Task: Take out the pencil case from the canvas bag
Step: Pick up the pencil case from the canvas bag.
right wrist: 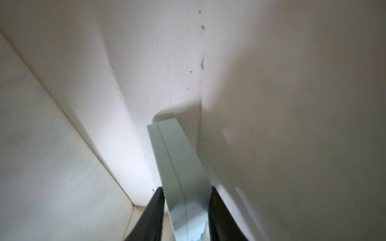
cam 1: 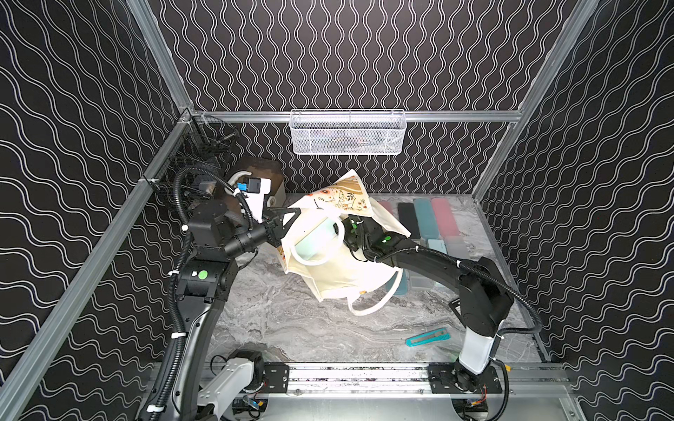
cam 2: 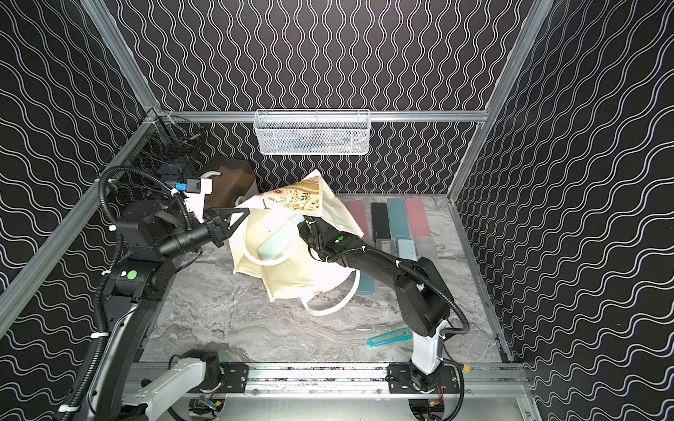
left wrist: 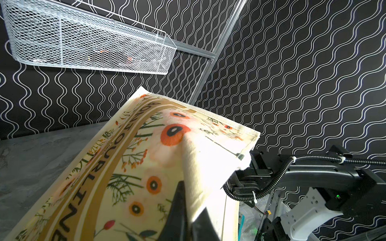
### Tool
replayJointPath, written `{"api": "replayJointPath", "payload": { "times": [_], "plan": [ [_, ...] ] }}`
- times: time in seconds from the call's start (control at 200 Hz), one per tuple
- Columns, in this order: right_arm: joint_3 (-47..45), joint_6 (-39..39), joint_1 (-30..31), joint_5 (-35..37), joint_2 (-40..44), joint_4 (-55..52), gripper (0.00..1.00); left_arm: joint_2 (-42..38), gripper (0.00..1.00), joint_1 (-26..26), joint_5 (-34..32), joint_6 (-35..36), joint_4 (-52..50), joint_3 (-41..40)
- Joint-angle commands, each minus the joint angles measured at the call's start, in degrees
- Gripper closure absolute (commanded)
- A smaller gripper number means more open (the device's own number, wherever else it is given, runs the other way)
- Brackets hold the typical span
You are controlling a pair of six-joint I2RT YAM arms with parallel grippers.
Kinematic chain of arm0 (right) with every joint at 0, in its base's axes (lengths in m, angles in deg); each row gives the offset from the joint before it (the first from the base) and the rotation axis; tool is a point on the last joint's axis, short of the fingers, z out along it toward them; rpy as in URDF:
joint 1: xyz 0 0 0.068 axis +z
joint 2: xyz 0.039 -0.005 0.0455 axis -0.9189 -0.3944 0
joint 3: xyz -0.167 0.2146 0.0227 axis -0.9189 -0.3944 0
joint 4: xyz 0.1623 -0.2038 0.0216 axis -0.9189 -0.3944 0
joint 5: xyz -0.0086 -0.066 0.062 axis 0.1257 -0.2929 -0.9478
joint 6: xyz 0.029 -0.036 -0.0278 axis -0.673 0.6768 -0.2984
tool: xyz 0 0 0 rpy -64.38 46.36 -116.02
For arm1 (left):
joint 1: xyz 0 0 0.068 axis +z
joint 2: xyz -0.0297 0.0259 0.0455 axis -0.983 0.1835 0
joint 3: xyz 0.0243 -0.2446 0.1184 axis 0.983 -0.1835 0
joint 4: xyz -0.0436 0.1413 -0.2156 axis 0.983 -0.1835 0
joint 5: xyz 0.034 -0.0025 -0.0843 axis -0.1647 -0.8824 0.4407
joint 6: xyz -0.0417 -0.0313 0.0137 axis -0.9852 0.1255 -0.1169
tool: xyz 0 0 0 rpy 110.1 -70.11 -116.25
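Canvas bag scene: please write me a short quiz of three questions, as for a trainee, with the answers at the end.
1. True or false: the left gripper is open and clear of the bag.
2. What stands between the jaws of the right gripper? A a pen; B a pale case; C nothing.
3. Is the case out of the bag yet?
Key: 1 false, it is shut on the bag. 2 B. 3 No, it is inside the bag.
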Motion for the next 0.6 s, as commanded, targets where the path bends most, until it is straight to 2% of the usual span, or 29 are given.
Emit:
{"api": "replayJointPath", "payload": {
  "times": [0.0,0.2,0.596],
  "plan": [
    [0.03,2.87,0.64,1.86,1.0,1.83,0.66,-0.13,1.0,0.0,0.85,-0.67,4.83,0.0],
    [0.18,5.39,1.65,3.14,2.11,1.54,0.68,-0.05,1.0,0.0,0.0,-0.01,3.94,-0.35],
    [0.98,7.0,2.28,6.62,3.58,-5.84,0.72,0.35,1.0,0.0,-1.2,1.03,3.01,-0.08]
  ]
}}
